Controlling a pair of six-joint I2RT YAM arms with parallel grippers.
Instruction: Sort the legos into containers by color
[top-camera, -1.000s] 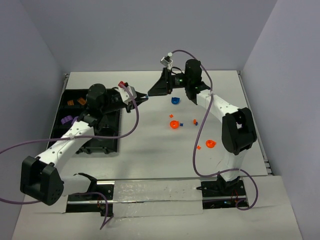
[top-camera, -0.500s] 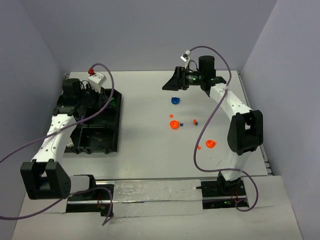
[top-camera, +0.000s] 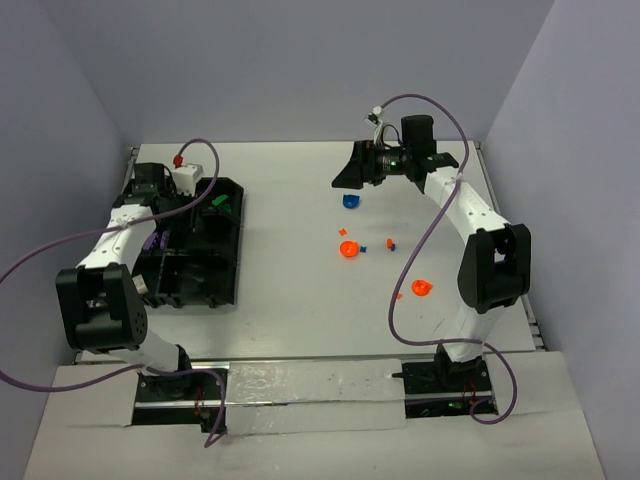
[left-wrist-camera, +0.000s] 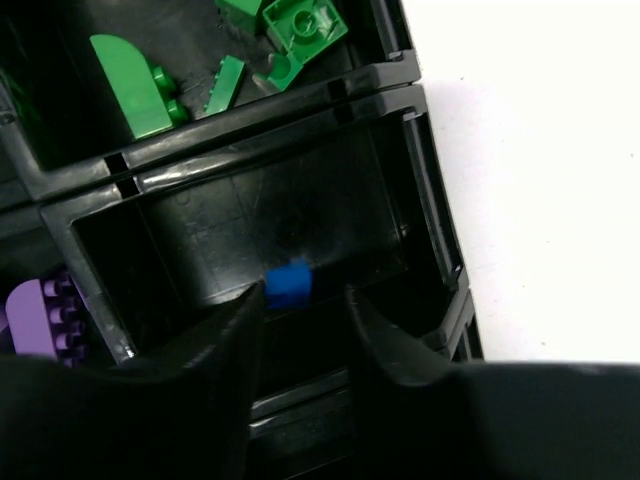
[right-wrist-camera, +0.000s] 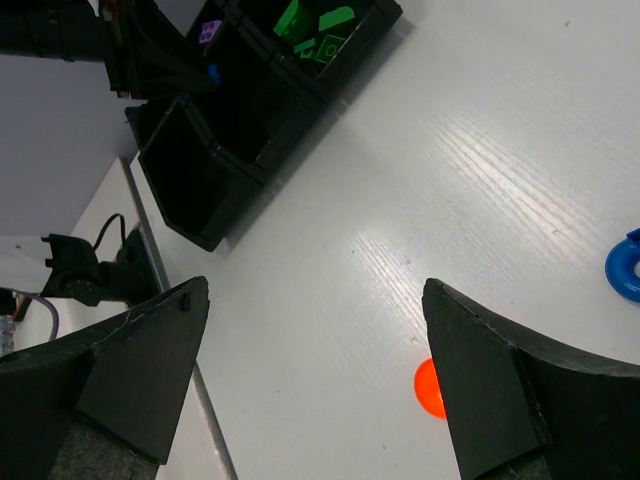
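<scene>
The black tray of containers lies at the left of the table. My left gripper hovers over one compartment, jaws apart. A small blue lego sits at the left fingertip, clear of the right one. Green legos fill the adjoining compartment, and a purple one lies in another. My right gripper stands open above the table, beside a blue ring piece. An orange round piece, another orange piece and tiny blue and orange bits lie loose on the white table.
Grey walls close in the table at the back and sides. Purple cables loop from both arms. In the right wrist view the tray lies far off at the upper left and an orange piece shows by the right finger.
The left arm swung from mid-table back over the tray, and its jaws have parted beside the blue lego. The right gripper opened wider and drew slightly right.
</scene>
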